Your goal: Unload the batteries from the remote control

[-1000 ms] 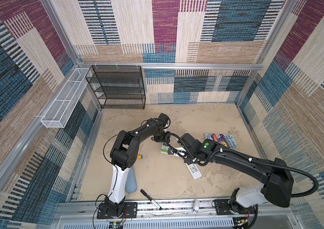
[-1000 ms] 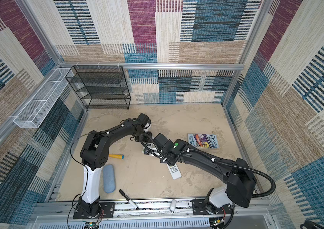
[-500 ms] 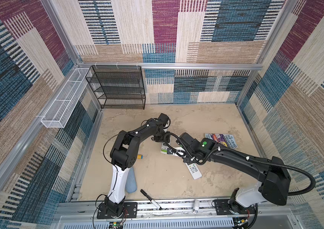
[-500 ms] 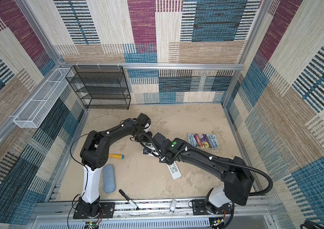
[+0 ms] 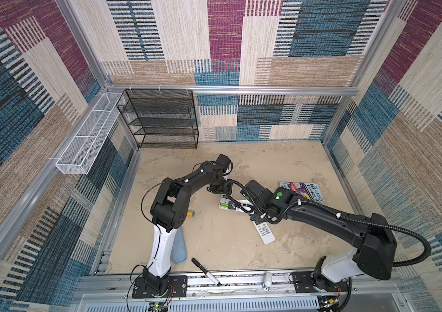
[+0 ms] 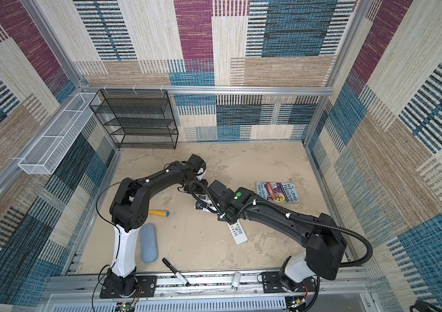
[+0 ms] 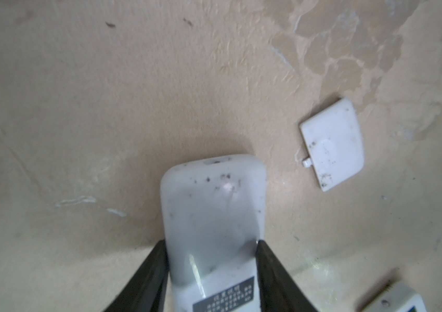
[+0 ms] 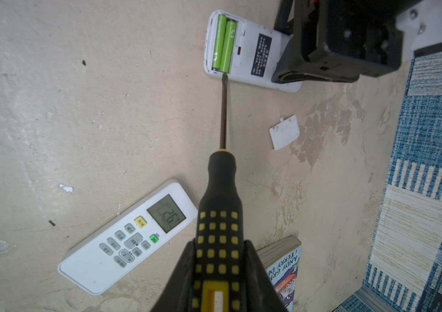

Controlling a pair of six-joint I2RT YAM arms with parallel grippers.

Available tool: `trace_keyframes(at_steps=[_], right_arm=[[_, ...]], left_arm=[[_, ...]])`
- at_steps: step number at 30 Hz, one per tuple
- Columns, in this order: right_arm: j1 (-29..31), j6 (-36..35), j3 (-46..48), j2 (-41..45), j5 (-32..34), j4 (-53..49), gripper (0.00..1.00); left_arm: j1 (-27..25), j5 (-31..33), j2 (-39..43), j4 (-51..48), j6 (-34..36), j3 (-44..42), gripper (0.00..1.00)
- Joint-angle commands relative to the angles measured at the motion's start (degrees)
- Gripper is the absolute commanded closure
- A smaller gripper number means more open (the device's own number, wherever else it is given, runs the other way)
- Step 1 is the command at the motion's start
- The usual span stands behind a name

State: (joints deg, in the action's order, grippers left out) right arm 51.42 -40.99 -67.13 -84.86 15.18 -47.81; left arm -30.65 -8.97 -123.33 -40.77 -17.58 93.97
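Observation:
A white remote control (image 8: 252,51) lies face down with its battery bay open. Two lime green batteries (image 8: 224,43) sit side by side inside it. My left gripper (image 7: 211,242) is shut on the remote's body, one finger on each long side. My right gripper (image 8: 220,243) is shut on a black-and-yellow screwdriver (image 8: 221,205). The screwdriver's blade tip (image 8: 224,77) rests at the end of the bay, against one battery. In a top view the remote (image 5: 224,203) shows between the two wrists. The loose battery cover (image 8: 284,132) lies on the floor beside it.
A second white remote (image 5: 264,232) lies face up near my right arm. A book (image 5: 302,190) lies at the right. A yellow handle with a blue end (image 5: 190,214), a blue case (image 5: 179,250) and a marker (image 5: 205,271) lie at front left. A black wire rack (image 5: 160,118) stands at the back.
My right arm has shifted very slightly with the screwdriver. Both grips are the same and the left arm has stayed put.

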Motion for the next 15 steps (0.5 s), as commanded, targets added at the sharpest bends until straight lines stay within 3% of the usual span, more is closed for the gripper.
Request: trace_keyframes(at_steps=[1,15], right_arm=[[0.17,0.09,-0.74,-0.50,0.21,0.72,1.00],[0.35,0.48,-2.59,-1.84,0.73,-1.56,1.00]], left_arm=[[-0.28,3.04,-1.29,-9.46,1.68,-0.71,0.47],[-0.33,4.36,-1.27,-10.28,1.85,0.06,0.48]])
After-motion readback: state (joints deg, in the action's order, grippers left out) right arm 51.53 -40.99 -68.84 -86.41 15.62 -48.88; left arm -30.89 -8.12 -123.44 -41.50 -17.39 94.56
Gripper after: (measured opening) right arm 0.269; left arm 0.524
